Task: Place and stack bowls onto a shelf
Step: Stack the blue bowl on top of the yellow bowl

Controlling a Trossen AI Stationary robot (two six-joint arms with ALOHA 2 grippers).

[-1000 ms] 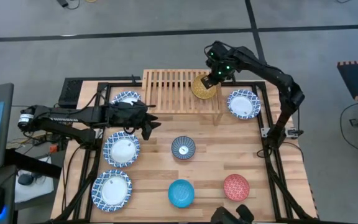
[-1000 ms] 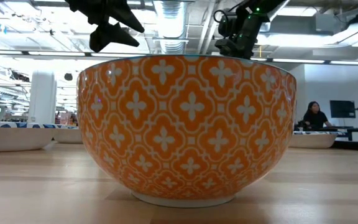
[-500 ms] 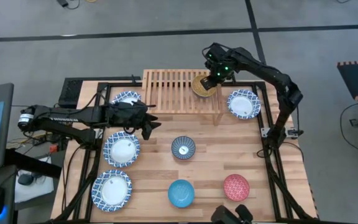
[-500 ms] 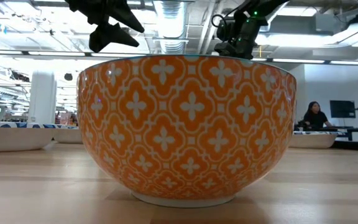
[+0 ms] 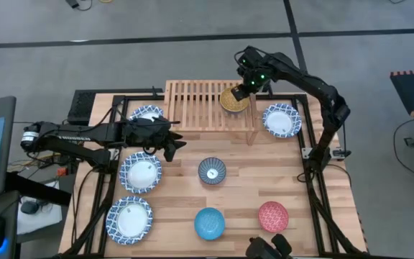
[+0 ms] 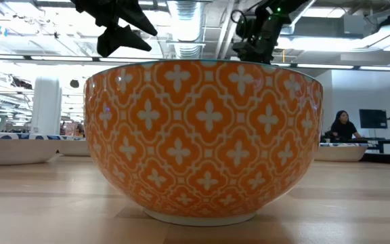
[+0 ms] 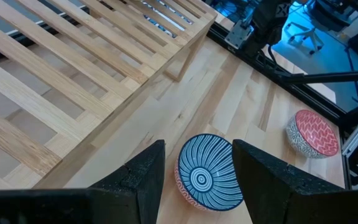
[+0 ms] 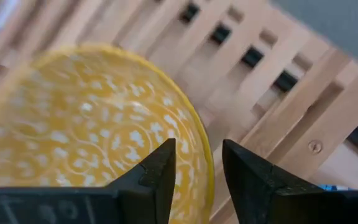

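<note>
The yellow bowl [image 5: 230,101] is at the right end of the light-wood slatted shelf [image 5: 200,104]. It also shows in the right wrist view [image 8: 92,130]. My right gripper [image 5: 244,88] stands over its far right rim, opening around it. My left gripper [image 5: 175,140] hangs open and empty above the table, just in front of the shelf's left end. In the left wrist view the gripper [image 7: 197,162] looks down on the grey-blue patterned bowl [image 7: 207,180]. My right gripper has the yellow bowl's rim [image 8: 205,168] between its two fingers, one finger inside the bowl and one outside. The fingers come from above, pointing down. The bowl sits open side up over the slats; whether its base touches them I cannot tell.
On the table lie blue-and-white dishes at the left [image 5: 141,173] [image 5: 129,218], one beside the shelf's left end [image 5: 146,114] and one to its right [image 5: 282,119]. The grey-blue bowl [image 5: 212,171], bright blue bowl [image 5: 210,222] and red bowl [image 5: 272,216] stand nearer. An orange-patterned bowl wall [image 6: 205,142] fills the low view.
My right gripper has begun to open around the yellow bowl's rim over the shelf's right end. More of the bowl now lies under the gripper.
</note>
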